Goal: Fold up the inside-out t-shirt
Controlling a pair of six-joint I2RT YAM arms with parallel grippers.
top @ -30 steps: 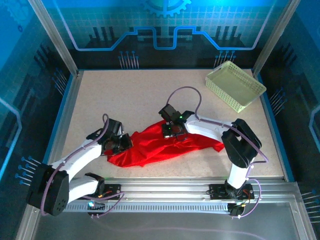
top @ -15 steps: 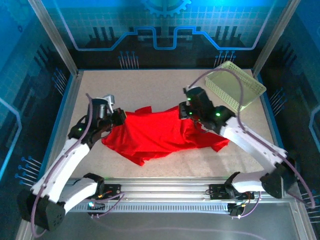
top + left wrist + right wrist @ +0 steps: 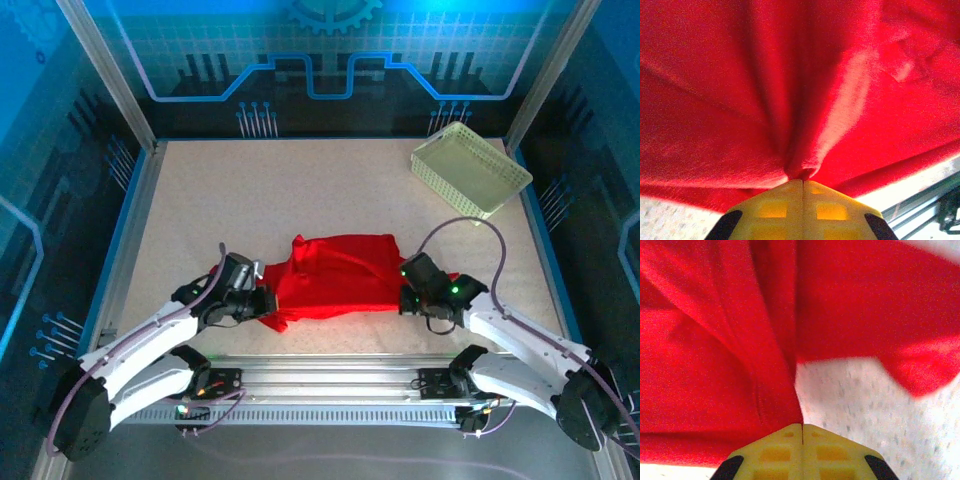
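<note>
While the arms stood far out over the table half a second ago, both have now drawn back toward the near edge and sit low. The shirt has come with them. It was spread wide and slack across the middle of the table; now it lies as a more compact red band near the front rail, stretched between the two grippers and well apart from the basket in the far right corner. A second ago it was a crumpled heap in much the same near zone.

The left gripper is at the shirt's left end. In the left wrist view its yellow jaws are pressed together with a gather of the shirt pinched at their tip, folds fanning away from that point.

The right gripper, which was close to the basket half a second ago, now holds the shirt's right end. In the right wrist view it is likewise clamped tight on an edge of red cloth, with speckled table bare to the right.
</note>
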